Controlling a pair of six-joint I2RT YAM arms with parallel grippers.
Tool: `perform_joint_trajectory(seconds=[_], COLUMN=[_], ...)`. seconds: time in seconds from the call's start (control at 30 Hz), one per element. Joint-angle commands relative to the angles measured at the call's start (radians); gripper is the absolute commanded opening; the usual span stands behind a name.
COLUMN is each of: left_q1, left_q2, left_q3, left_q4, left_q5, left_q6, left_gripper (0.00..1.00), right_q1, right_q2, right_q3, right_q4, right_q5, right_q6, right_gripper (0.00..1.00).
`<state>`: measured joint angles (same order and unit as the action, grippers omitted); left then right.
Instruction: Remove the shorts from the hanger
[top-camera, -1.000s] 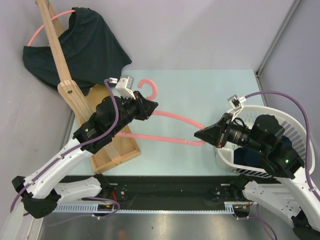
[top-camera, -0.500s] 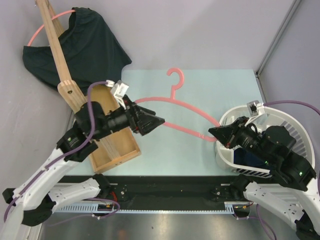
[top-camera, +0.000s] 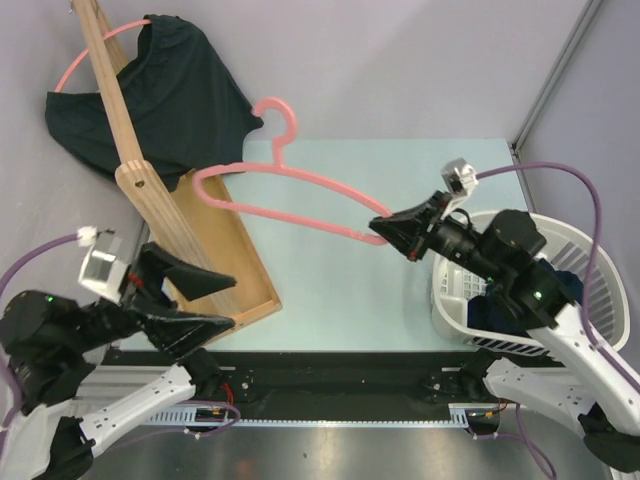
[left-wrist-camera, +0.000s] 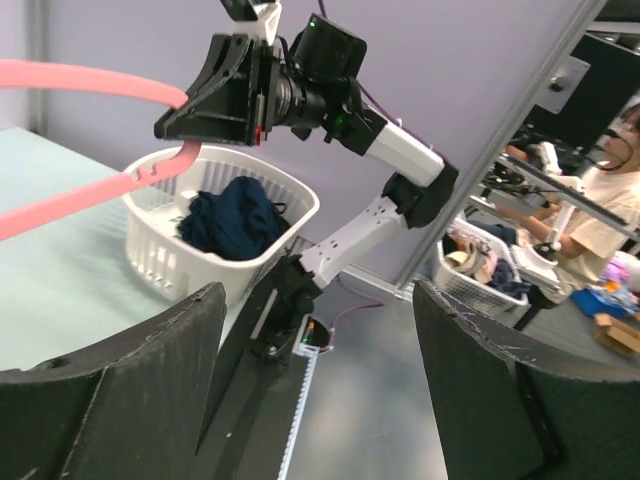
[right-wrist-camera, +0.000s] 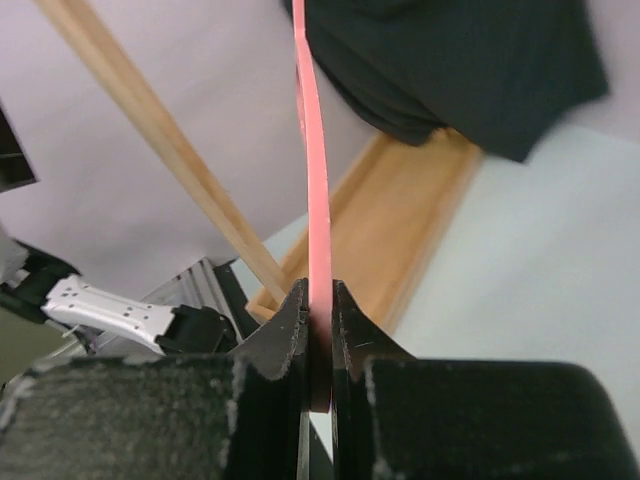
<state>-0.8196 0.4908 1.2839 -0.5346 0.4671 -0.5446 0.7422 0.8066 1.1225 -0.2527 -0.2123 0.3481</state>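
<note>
A bare pink hanger (top-camera: 320, 189) hangs in the air over the table, and my right gripper (top-camera: 384, 229) is shut on its right end. In the right wrist view the pink bar (right-wrist-camera: 315, 150) runs up from between the closed jaws (right-wrist-camera: 318, 300). Blackish dark green shorts (top-camera: 165, 95) hang on a second pink hanger (top-camera: 75, 65) at the wooden rack (top-camera: 125, 140), far left. Navy shorts (left-wrist-camera: 235, 215) lie in the white basket (left-wrist-camera: 290, 195). My left gripper (top-camera: 232, 302) stands open and holds nothing, off the table's near left corner, apart from the hanger (left-wrist-camera: 100, 78).
The rack's wooden tray (top-camera: 225, 260) lies along the table's left edge. The white basket (top-camera: 590, 270) stands at the right edge under my right arm. Grey walls close the back and both sides. A person sits at a bench (left-wrist-camera: 600, 200) beyond the table.
My left gripper opened, let go of the pink hanger and drew back to the near left. My right gripper carried the hanger up and toward the far left.
</note>
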Motion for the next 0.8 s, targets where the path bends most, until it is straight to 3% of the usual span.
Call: perform_joint_trajectory(seconds=[0.0, 0.3, 0.77], left_q1=[-0.001, -0.001, -0.001], left_q2=[-0.079, -0.198, -0.231], left_q3=[0.025, -0.044, 0.012], left_q4=[-0.233, -0.35, -0.426], left_q5=[-0.12, -0.218, -0.298], left_q6=[0.118, 0.163, 0.13], left_gripper=[0.8, 0.81, 0.8], right_q1=[0.0, 0.022, 0.083], right_q2=[0.109, 0.246, 0.443], right_q3=[0.023, 0.025, 0.085], right_q4=[0.405, 0.7, 0.856], right_q5=[-0.266, -0.352, -0.518], right_q6=[-0.057, -0.031, -0.006], right_gripper=[0.0, 0.0, 0.0])
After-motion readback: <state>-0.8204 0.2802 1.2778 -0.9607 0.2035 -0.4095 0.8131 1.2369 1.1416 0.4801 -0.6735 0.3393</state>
